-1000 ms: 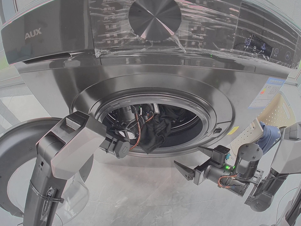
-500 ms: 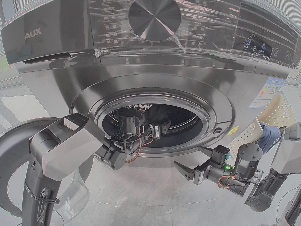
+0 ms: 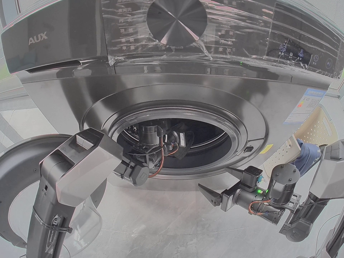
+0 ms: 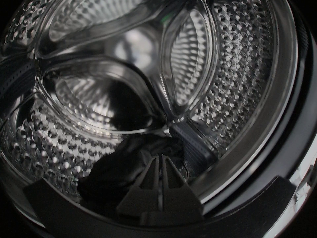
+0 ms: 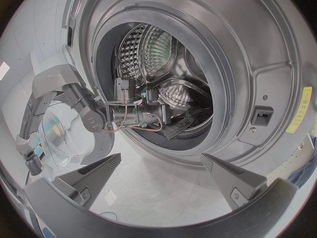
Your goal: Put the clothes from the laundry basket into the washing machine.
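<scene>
The washing machine (image 3: 251, 126) stands in front of me with its round opening uncovered. My left gripper (image 3: 183, 144) is inside the mouth of the drum (image 4: 231, 66), its fingers (image 4: 155, 172) pressed together and holding nothing. A black garment (image 4: 122, 169) lies on the drum floor just beyond them, also seen as the dark garment (image 5: 198, 116) past the left gripper (image 5: 178, 127). My right gripper (image 3: 214, 179) hangs open and empty below the opening, in front of the machine, its fingertips wide apart in its own wrist view (image 5: 160, 157). At the right stands the cream laundry basket (image 3: 317, 128) with a blue garment (image 3: 309, 156) hanging over its rim.
The machine's door (image 3: 18, 169) is swung open at the left, its glass bowl (image 5: 62, 133) behind my left arm. Pale grey floor (image 3: 161, 223) lies below the machine's front. The door latch (image 5: 262, 115) is on the right of the opening.
A second ago the black garment hung from my left gripper at the drum mouth; it is now released into the drum and the gripper is shut. The right arm has not moved.
</scene>
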Available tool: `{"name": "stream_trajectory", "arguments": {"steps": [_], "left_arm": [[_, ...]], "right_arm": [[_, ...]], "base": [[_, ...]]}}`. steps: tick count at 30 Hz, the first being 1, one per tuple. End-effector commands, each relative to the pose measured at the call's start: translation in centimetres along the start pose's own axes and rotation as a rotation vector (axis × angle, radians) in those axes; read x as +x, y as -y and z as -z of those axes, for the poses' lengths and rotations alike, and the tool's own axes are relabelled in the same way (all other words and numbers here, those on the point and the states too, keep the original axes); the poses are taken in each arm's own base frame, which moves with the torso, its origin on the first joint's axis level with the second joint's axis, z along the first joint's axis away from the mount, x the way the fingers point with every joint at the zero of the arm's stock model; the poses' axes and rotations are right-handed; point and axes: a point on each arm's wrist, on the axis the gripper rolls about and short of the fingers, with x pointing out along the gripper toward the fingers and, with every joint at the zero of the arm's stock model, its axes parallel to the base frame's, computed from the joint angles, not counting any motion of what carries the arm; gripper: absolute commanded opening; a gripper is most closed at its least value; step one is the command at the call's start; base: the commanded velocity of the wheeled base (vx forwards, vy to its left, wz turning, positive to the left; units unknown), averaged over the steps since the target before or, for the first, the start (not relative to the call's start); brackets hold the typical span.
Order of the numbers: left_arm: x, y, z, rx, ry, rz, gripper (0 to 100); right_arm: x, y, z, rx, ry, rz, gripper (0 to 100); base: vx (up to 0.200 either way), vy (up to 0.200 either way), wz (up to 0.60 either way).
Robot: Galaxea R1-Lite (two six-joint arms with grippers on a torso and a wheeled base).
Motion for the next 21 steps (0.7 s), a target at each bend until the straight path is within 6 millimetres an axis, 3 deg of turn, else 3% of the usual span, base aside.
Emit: {"name": "stream_trajectory", "arguments": {"steps": [1,8,14,15,21], "left_arm": [[1.9,-0.6,-1.8,-0.01,0.126,-0.051,0],[4.1,-1.1,-3.9,-0.046,0.297,-0.101,0],[4.3,-1.1,-3.1,-0.045,0.278,-0.107,0],[4.2,-1.1,-2.7,-0.044,0.261,-0.108,100],[2.7,-0.9,-1.5,-0.035,0.153,-0.112,100]], "right_arm": [[0.0,-0.1,0.1,0.0,-0.002,-0.002,100],[0.0,-0.1,0.1,0.0,-0.002,-0.002,100],[0.0,-0.1,0.1,0.0,-0.002,-0.002,100],[0.0,-0.1,0.1,0.0,-0.003,-0.002,100],[0.0,-0.2,0.1,-0.001,-0.005,-0.005,100]], "base": [[0.0,0.0,0.0],[0.0,0.0,0.0],[0.0,0.0,0.0],[0.0,0.0,0.0],[0.0,0.0,0.0]]}}
